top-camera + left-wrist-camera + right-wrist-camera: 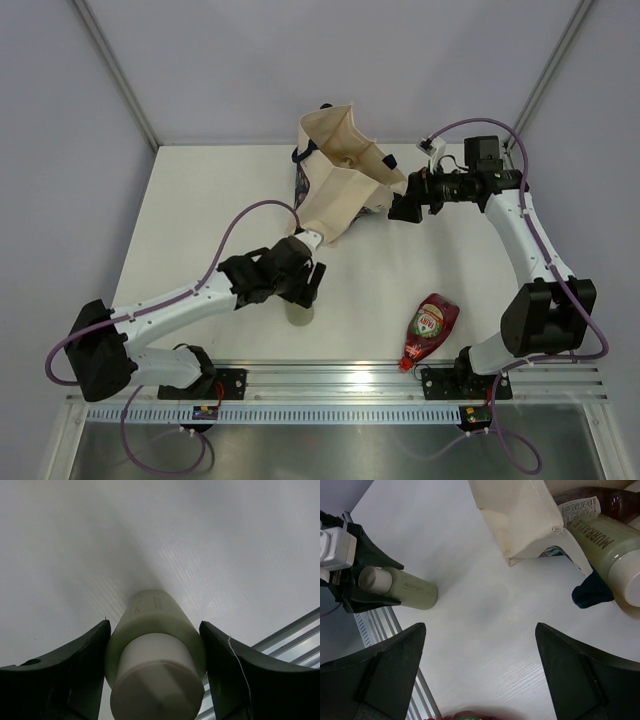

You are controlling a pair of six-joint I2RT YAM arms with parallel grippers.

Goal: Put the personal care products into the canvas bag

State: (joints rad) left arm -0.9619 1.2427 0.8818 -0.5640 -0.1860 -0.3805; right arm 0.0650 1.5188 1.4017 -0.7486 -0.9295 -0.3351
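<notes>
Left gripper (154,627) clamped on a sage bottle (412,588) in front of the bag. Right gripper (480,626) gaped apart beside the bag (340,180) — another sage bottle (605,545) at its mouth; red bottle (428,328) lay well apart.

counter (200,220): is reading as white, matt laminate with a fine linear grain.
canvas bag (340,185): is showing cream woven cloth, matt and creased.
sage-green bottle (152,615): is looking like smooth satin plastic; its cap is paler and matt.
left end effector (156,680): fingers (65,680) are showing dark, matt plastic.
red bottle (428,328): is catching light; glossy plastic with a printed label.
bottle inside the bag (605,550): is showing smooth satin plastic with printed lettering.
rail (340,380): is reading as ribbed bare metal with a dull sheen.
</notes>
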